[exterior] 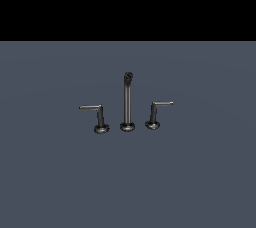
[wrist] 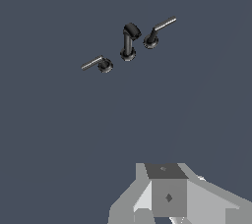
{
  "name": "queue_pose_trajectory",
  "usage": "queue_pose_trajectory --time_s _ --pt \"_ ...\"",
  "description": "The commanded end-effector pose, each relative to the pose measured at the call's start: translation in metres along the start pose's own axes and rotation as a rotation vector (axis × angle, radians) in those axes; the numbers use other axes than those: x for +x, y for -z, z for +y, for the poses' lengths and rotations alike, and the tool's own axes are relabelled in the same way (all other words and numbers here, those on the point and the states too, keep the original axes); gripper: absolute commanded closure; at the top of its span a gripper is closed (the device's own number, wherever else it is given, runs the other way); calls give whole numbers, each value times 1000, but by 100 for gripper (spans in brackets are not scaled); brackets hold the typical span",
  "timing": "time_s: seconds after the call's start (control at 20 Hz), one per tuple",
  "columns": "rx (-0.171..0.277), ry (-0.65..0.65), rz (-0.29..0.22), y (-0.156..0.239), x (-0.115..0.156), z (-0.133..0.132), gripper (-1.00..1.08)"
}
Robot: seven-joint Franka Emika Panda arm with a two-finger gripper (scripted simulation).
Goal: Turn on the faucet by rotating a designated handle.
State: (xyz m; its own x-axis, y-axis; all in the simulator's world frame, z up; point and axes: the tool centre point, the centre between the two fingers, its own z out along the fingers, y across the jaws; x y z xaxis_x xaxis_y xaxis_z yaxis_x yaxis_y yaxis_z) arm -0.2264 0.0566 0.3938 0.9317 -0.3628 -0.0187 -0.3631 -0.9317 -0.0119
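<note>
The faucet is a small dark grey three-piece set standing on a flat grey-blue surface. Its tall thin spout has a round tip. The handle is the lever at the exterior view's left: a short post on a round base with a thin bar pointing left. The matching lever stands on the spout's other side, its bar pointing right. The wrist view shows the handle, the spout and the other lever far off. Only grey parts of my gripper show there, well short of the set. The gripper is out of the exterior view.
The grey-blue surface spreads around the set on all sides. A black band fills the top of the exterior view. Nothing else stands on the surface in either view.
</note>
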Motion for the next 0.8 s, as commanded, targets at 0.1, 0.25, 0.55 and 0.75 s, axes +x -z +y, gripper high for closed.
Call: queue_pose_trajectory --time_s 0.1,0.25,0.55,0.75 --pt "1 -98 2 -27 6 -20 108" --pt "2 -162 3 -44 12 -33 108" --pt "3 -289 4 -79 26 -57 108" --pt "5 -371 5 -101 36 -72 108"
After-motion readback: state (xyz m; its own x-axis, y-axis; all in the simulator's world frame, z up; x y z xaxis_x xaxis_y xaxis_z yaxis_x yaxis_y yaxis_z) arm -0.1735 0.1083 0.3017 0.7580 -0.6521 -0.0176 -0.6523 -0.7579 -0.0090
